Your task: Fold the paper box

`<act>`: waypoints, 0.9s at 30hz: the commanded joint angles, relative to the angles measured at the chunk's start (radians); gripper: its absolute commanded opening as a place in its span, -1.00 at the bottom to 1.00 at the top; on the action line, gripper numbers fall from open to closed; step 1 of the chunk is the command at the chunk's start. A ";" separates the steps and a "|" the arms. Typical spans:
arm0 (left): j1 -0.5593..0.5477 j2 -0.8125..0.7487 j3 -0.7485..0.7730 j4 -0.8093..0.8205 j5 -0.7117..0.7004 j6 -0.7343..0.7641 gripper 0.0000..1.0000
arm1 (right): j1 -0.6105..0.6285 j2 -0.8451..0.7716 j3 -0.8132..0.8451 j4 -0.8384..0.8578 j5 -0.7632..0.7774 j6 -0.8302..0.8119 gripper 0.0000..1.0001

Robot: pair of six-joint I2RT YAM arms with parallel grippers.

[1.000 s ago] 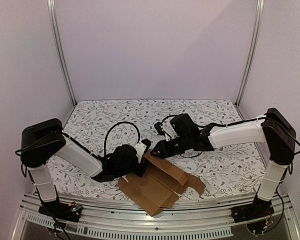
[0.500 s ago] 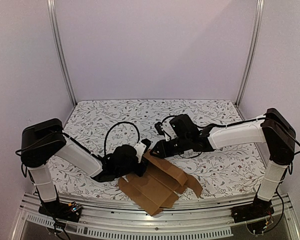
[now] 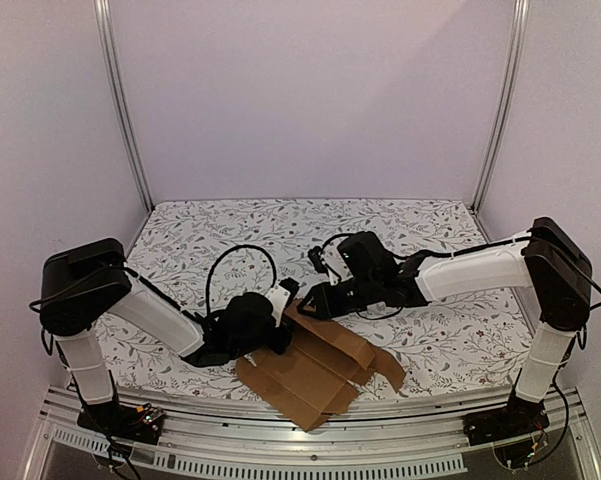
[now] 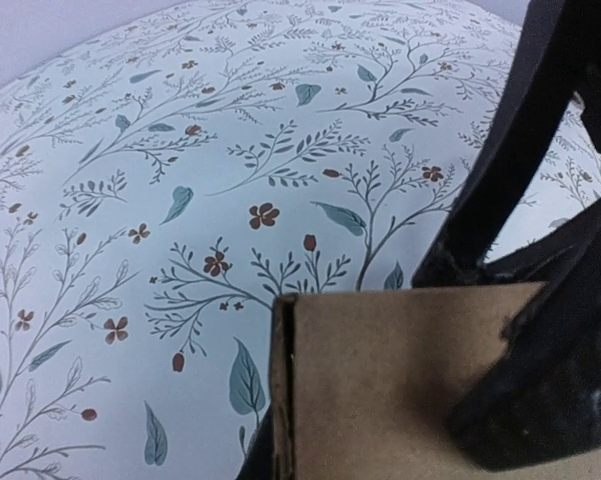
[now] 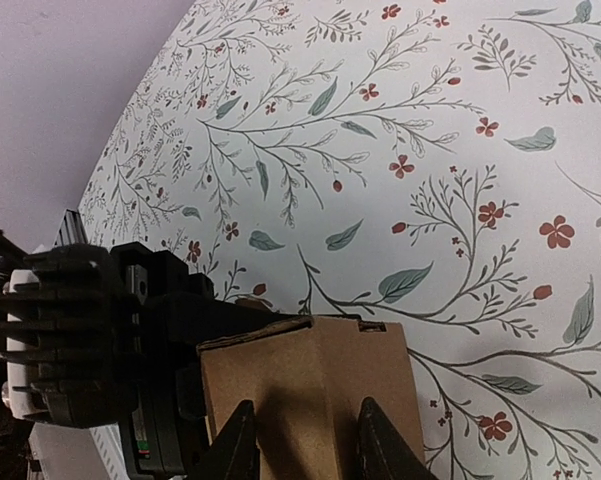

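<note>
Near the front edge of the white table with a printed pattern of leaves and flowers [image 3: 450, 225], between the two arms, the plain brown cardboard paper box [image 3: 315, 375] is found. It is only partly folded: one long wall is raised and the other panels lie flat. Compared with a second ago, the black right gripper [image 3: 312, 300] is opened wider. In the right wrist view its fingers [image 5: 238, 450] are seen apart, with the top of the raised flap between them and not squeezed. The right arm is also shifted a little, and the far right flap of the sheet is drawn slightly inward. It is judged that the flap is being released after a crease is pressed, so the fold is now kept only from the other side. The black left gripper [image 3: 280, 312] is pressed together, and a doubled cardboard edge is pinched in it. No brand, label or writing can be read on anything.
</note>
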 commanded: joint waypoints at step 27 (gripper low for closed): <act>-0.007 -0.031 -0.046 0.026 -0.060 -0.060 -0.48 | 0.047 0.037 -0.026 -0.077 0.062 -0.014 -0.52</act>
